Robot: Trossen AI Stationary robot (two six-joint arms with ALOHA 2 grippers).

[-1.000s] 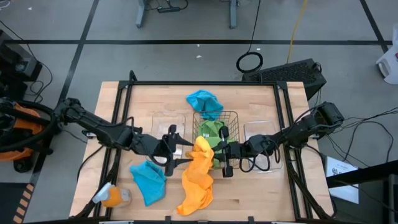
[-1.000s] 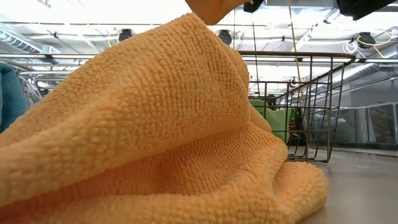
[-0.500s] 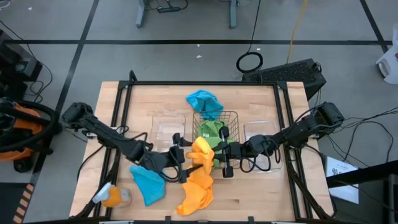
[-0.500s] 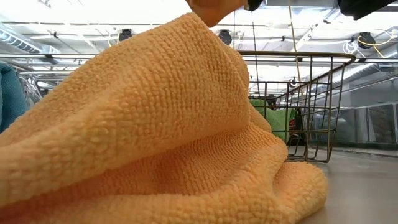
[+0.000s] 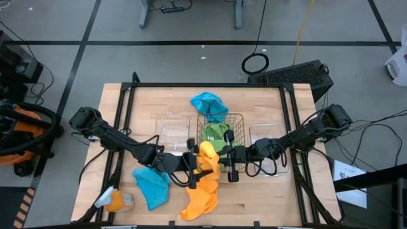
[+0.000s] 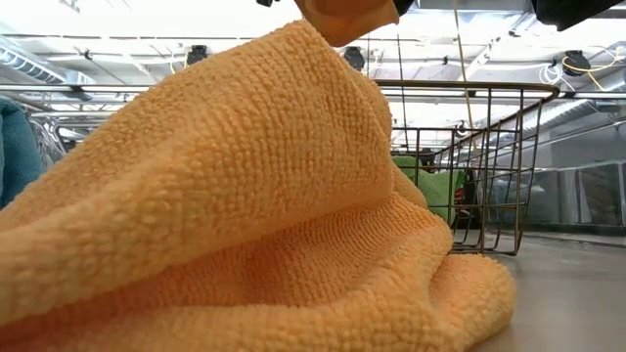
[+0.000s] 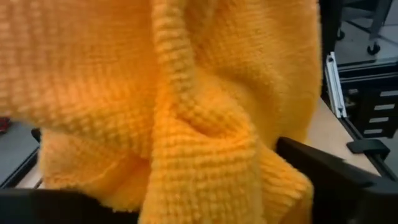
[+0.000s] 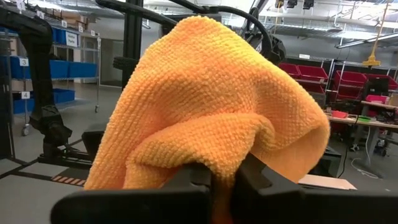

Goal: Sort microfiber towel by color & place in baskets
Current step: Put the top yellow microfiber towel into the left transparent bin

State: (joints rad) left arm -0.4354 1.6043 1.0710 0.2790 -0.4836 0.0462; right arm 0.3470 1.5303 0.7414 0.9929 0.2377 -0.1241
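An orange-yellow microfiber towel (image 5: 205, 178) hangs from my right gripper (image 5: 224, 160), which is shut on it; the towel's lower end lies on the table near the front edge. My left gripper (image 5: 196, 168) has come up to the towel from the left. It stands open, its fingers on either side of the hanging cloth (image 7: 205, 124). The dark wire basket (image 5: 224, 130) just beyond holds a green towel (image 5: 216, 135). One blue towel (image 5: 208, 105) lies beyond the wire basket, another (image 5: 152, 186) at the near left. My right gripper pinches a bunched upper fold of the orange towel (image 8: 214, 158) between its two fingers, coming nearly level from the table's right. Cloth humps up over the fingers and hangs down slack, its lower end (image 5: 198, 202) on the table. Whether my left gripper's fingers (image 7: 326, 177) touch the cloth between them, I cannot tell.
Clear plastic baskets stand left (image 5: 173, 127) and right (image 5: 267, 137) of the wire basket. A small orange-and-white object (image 5: 114, 201) lies at the near left corner. In the low view the orange towel (image 6: 245, 205) hides most of the table; the wire basket (image 6: 479, 166) shows behind it.
My left gripper has moved toward the table's right and down, up to the hanging orange towel, and now has the cloth between its fingers. My right gripper has kept still with the towel.
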